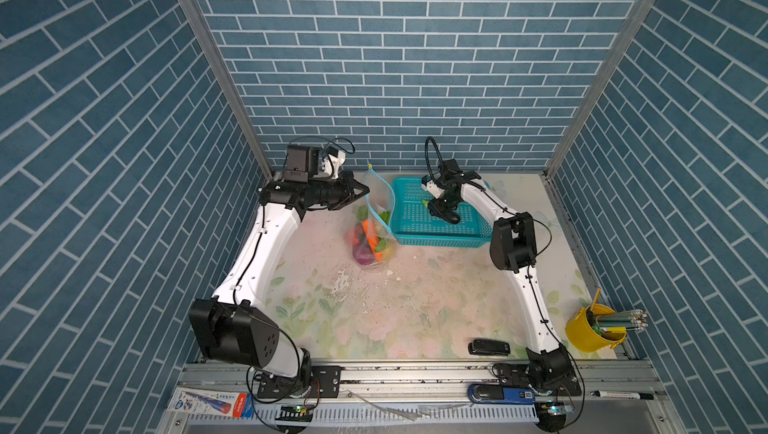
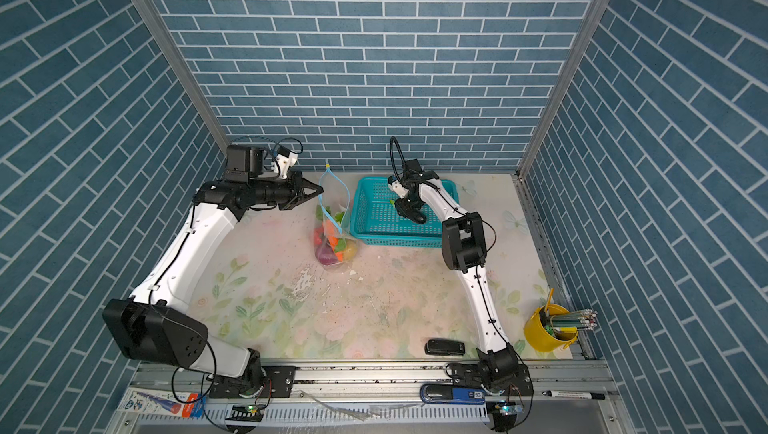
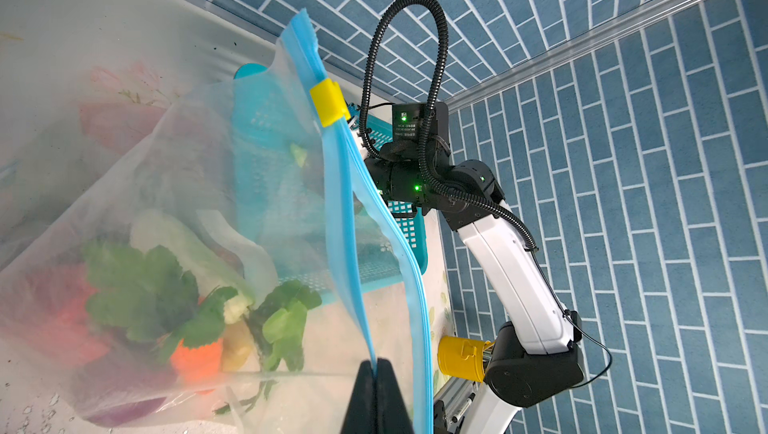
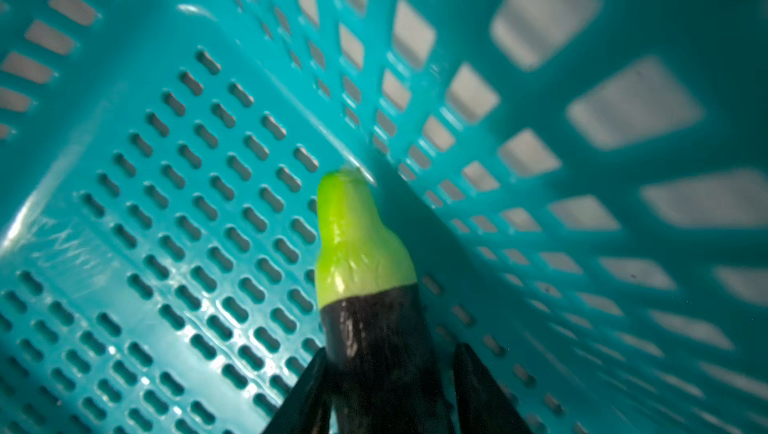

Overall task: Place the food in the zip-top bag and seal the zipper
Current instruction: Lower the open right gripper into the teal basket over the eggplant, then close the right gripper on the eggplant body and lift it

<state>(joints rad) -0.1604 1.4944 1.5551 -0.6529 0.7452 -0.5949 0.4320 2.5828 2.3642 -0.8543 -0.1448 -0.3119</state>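
Bench (image 1: 415, 307): floral-printed surface, enclosed by blue brick-patterned walls; all items below are carried on it.

Teal perforated basket (image 1: 440, 240): set toward the far side of the bench, right of centre in both top views; one piece of food is contained in it.

Zip-top bag (image 1: 376, 203): clear and crinkly; stood upright on the bench just beside the basket's left wall; its mouth is raised and held up at one edge.

Left claw (image 3: 376, 363): fingers pressed fully together, with one layer of the bag's blue mouth edge pinched between them.

Right claw (image 4: 388, 353): lowered into the basket; jaws part-open astride the eggplant, one finger laid against it, a narrow gap seen at the other.

Food (image 1: 370, 240): gathered in the bottom of the bag; leafy greens (image 3: 141, 286), an orange carrot (image 3: 195, 359) and a purple onion (image 1: 365, 255) are made out through the plastic.

Eggplant (image 4: 365, 299): dark body, bright green cap; lain on the basket floor close to a wall, outside the bag.

Zipper (image 3: 336, 186): light blue strip; its two sides are seen parted, the mouth unsealed.

Slider tab (image 3: 328, 102): yellow; seated at the upper end of the zipper.
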